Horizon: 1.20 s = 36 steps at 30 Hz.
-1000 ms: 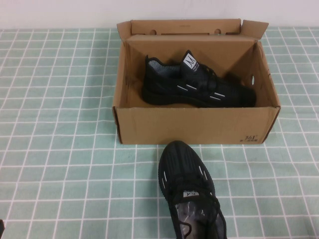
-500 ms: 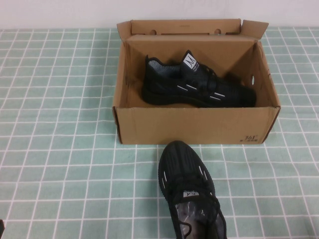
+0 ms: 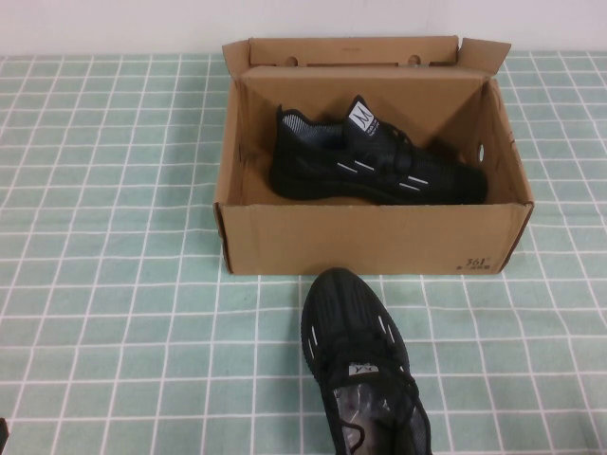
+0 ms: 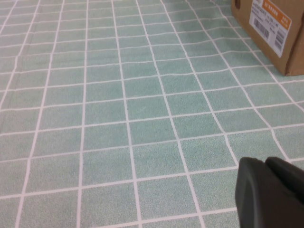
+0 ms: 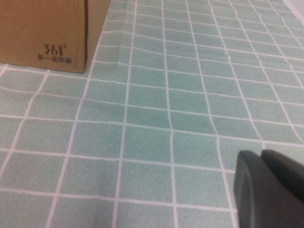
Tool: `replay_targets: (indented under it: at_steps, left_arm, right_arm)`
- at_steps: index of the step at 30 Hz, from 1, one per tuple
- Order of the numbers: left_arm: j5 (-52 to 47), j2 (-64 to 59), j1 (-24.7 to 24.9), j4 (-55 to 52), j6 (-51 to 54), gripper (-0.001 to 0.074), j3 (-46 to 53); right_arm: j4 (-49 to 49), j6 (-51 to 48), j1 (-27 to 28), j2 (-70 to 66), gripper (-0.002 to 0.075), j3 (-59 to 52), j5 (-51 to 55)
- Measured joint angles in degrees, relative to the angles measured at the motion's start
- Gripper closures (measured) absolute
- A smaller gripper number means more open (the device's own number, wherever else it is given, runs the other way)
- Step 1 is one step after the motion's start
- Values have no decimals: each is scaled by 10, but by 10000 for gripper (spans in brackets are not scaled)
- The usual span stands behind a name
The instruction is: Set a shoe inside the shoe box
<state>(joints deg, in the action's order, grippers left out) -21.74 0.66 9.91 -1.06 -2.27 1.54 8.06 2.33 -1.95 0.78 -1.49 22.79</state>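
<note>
An open brown cardboard shoe box (image 3: pixel 375 242) stands at the middle back of the table. One black shoe (image 3: pixel 375 161) lies on its side inside it, toe to the right. A second black shoe (image 3: pixel 365 365) lies on the table just in front of the box, toe pointing at the box wall. My left gripper (image 4: pixel 266 164) is shut and empty, low over the cloth at the near left; only a sliver of it shows at the high view's bottom left corner (image 3: pixel 2 434). My right gripper (image 5: pixel 261 154) is shut and empty, over the cloth at the near right, outside the high view.
A green cloth with a white grid (image 3: pixel 114 284) covers the table. A box corner with a label shows in the left wrist view (image 4: pixel 270 28). The box's printed front corner shows in the right wrist view (image 5: pixel 47 28). The box lid flaps (image 3: pixel 351 52) stand up at the back.
</note>
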Motion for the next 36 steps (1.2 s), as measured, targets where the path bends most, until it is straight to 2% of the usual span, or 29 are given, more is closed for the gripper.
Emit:
replay_targets:
  at_steps: [8, 15, 22, 26, 29, 33, 36]
  left_arm:
    - [0, 0, 0, 0, 0, 740, 0]
    - [7, 0, 0, -47, 14, 740, 0]
    - [117, 0, 0, -48, -9, 740, 0]
    - [241, 0, 0, -48, -13, 740, 0]
    - [326, 0, 0, -48, -13, 740, 0]
    - [361, 0, 0, -48, -13, 740, 0]
    - [358, 0, 0, -50, -13, 740, 0]
  right_arm:
    - [0, 0, 0, 0, 734, 0, 0]
    - [0, 0, 0, 0, 734, 0, 0]
    - [0, 0, 0, 0, 734, 0, -6]
    - [0, 0, 0, 0, 734, 0, -86]
    - [0, 0, 0, 0, 734, 0, -198]
    - [0, 0, 0, 0, 734, 0, -305]
    - [0, 0, 0, 0, 734, 0, -327]
